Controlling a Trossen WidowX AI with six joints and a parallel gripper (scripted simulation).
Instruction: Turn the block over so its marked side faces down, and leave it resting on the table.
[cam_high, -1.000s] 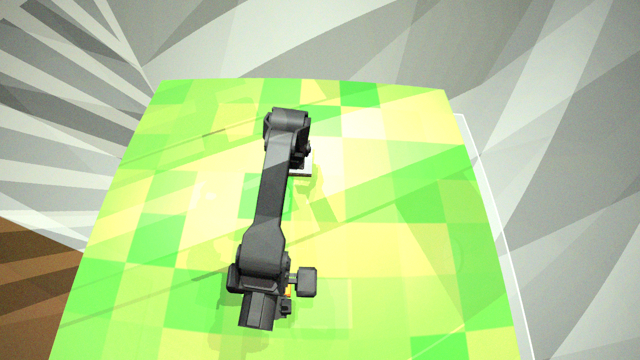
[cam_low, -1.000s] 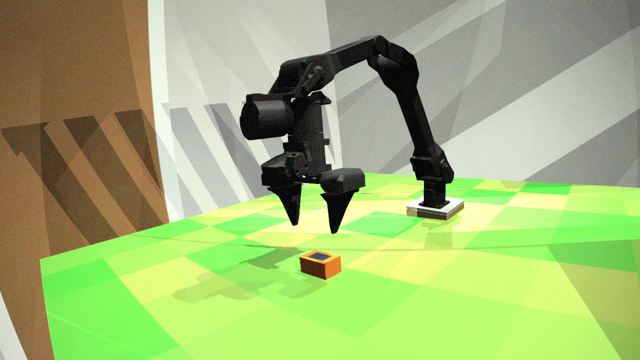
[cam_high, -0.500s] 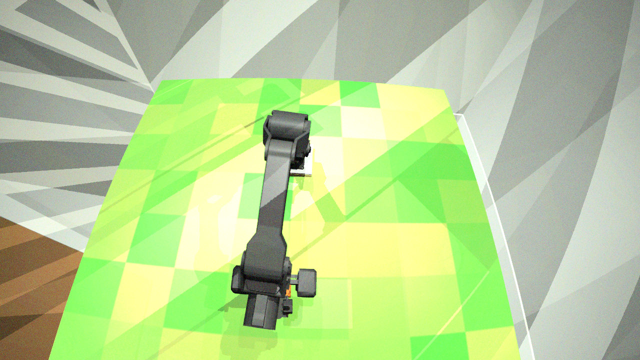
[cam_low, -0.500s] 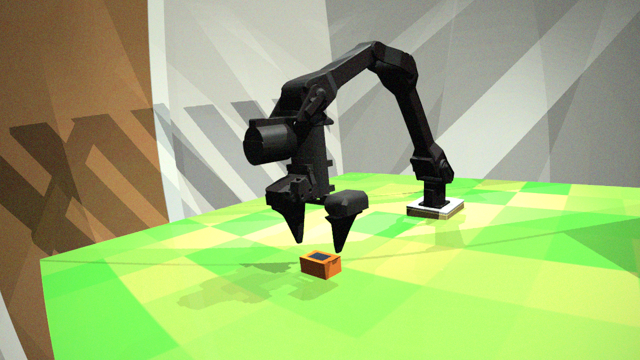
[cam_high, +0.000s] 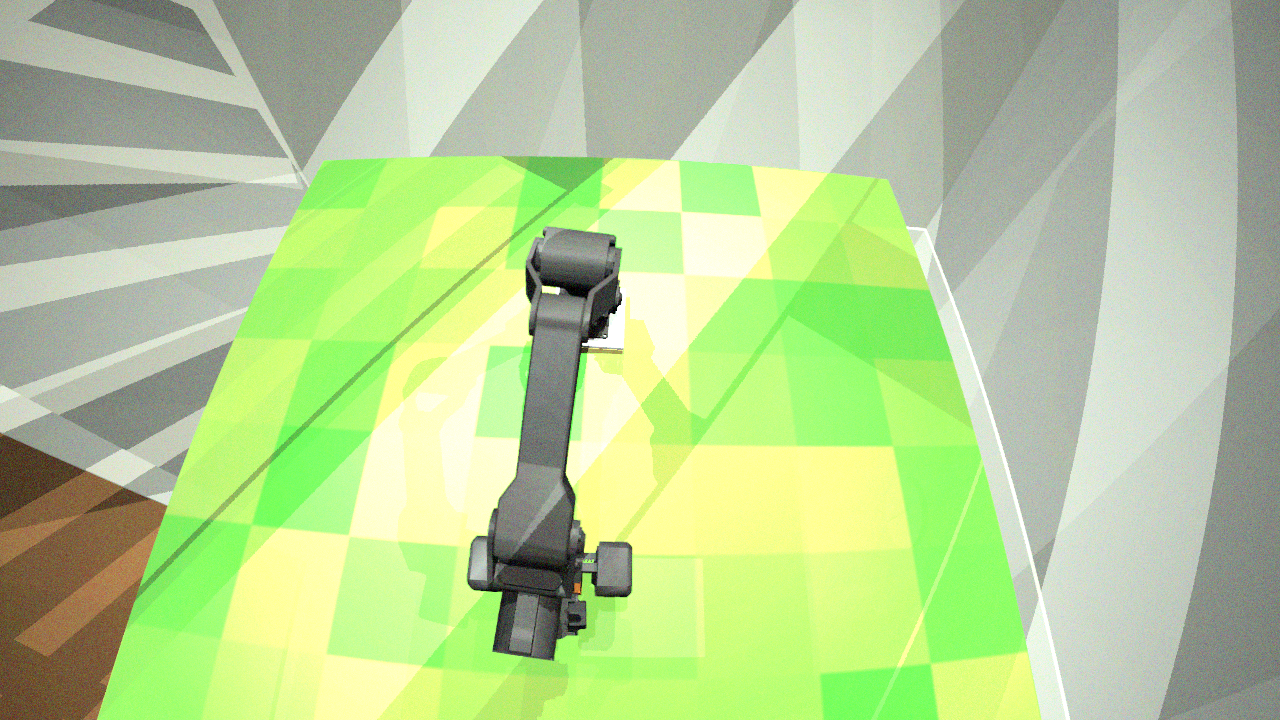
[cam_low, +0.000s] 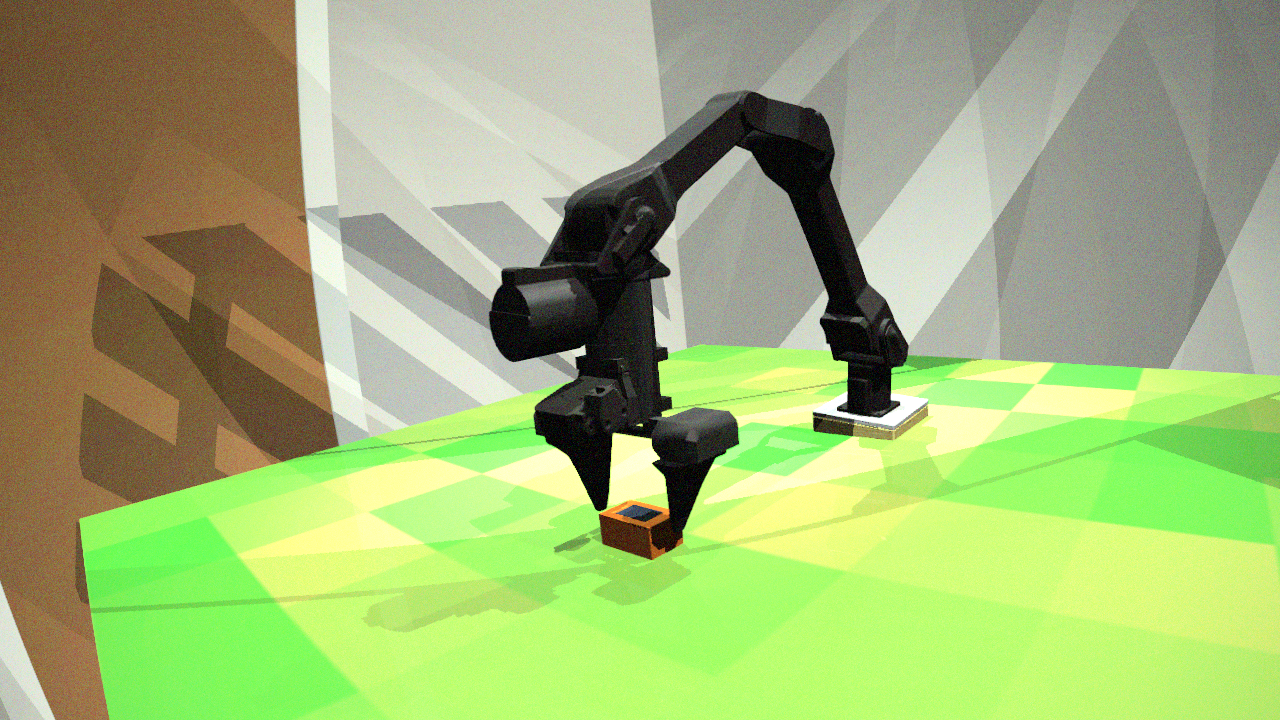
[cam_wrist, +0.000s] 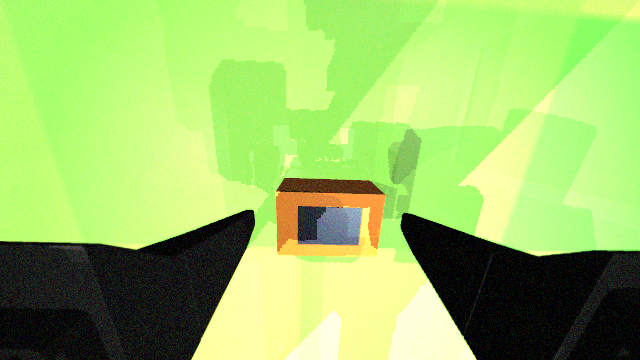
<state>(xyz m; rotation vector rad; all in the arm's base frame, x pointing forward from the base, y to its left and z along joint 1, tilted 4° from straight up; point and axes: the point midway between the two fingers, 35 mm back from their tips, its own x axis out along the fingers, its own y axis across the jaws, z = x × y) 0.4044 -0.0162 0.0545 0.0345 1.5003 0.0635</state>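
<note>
The orange block (cam_low: 626, 534) (cam_wrist: 287, 215) (cam_high: 577, 588) rests flat on the green and yellow table (cam_high: 760, 501) (cam_low: 895, 608) (cam_wrist: 90, 125). Its marked side, with a dark blue rectangle (cam_low: 640, 513) (cam_wrist: 330, 225), faces up. My gripper (cam_low: 639, 523) (cam_wrist: 329, 218) points down over the block and is open and empty. In the wrist view the block lies between the two fingertips and a little beyond them, with a gap on each side. In the exterior view one fingertip overlaps the block's right end. In the top view the arm hides most of the block and the fingertips.
The arm's white-topped base plate (cam_high: 608, 340) (cam_low: 913, 411) stands farther back on the table. The arm arches from it over the table to the block. Arm and gripper shadows fall around the block. The table's edge shows to the left in the exterior view.
</note>
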